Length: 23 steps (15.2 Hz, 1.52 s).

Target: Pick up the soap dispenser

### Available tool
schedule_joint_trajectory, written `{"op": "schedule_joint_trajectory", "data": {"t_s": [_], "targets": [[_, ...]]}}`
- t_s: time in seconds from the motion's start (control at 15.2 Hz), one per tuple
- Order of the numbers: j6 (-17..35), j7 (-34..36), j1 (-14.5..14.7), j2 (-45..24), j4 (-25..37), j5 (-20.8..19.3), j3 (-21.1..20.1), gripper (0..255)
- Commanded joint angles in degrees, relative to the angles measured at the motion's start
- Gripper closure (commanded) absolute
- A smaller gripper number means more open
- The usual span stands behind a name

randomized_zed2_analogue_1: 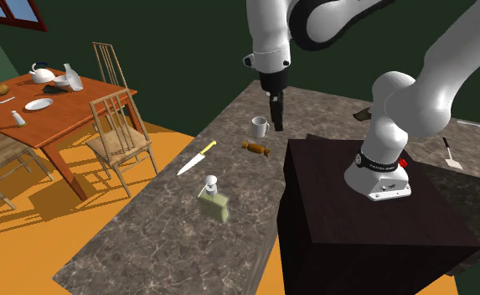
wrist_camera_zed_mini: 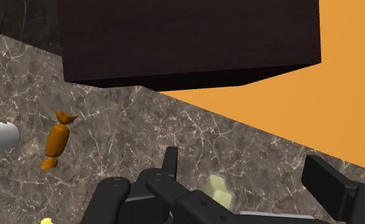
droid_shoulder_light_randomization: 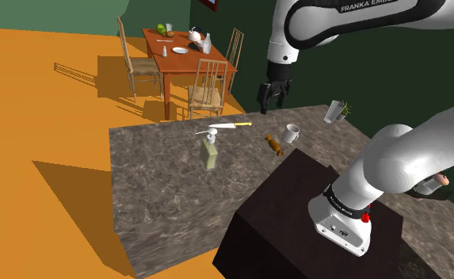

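The soap dispenser [droid_shoulder_light_randomization: 210, 150] is a pale green bottle with a white pump, standing upright on the marbled counter [droid_shoulder_light_randomization: 162, 182]. The second exterior view has the dispenser [randomized_zed2_analogue_1: 214, 199] near the counter's middle. My black gripper [droid_shoulder_light_randomization: 274, 99] hangs open well above the counter, to the right of the dispenser in the shoulder view and beyond it. From the other side the gripper [randomized_zed2_analogue_1: 274, 113] hovers over the mug. In the wrist view the dispenser [wrist_camera_zed_mini: 217, 189] shows pale green far below, between my spread fingers [wrist_camera_zed_mini: 168, 162], untouched.
On the counter lie a yellow-handled knife [droid_shoulder_light_randomization: 231, 125], a wrapped orange candy [droid_shoulder_light_randomization: 274, 145] and a white mug [droid_shoulder_light_randomization: 291, 133]. A glass [droid_shoulder_light_randomization: 335, 111] stands at the counter's far edge. The dark stand [droid_shoulder_light_randomization: 296, 214] rises at the near side. A dining table [droid_shoulder_light_randomization: 187, 51] with chairs stands beyond.
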<state>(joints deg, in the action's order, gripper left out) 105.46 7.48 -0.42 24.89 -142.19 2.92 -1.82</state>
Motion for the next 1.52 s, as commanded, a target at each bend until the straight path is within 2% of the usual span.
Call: {"op": "schedule_joint_trajectory", "data": {"t_s": [0.0,0.73,1.06,1.45], "targets": [[3.4,1.0,0.0,-4.3,0.8,0.7,-0.2,0],[18.6,4.0,-0.4,-29.5,10.3,3.7,-0.2,0],[22.8,4.9,-0.6,-41.1,17.5,5.2,-0.1,0],[25.3,5.9,-1.1,-54.8,28.5,7.0,0.0,0]]}}
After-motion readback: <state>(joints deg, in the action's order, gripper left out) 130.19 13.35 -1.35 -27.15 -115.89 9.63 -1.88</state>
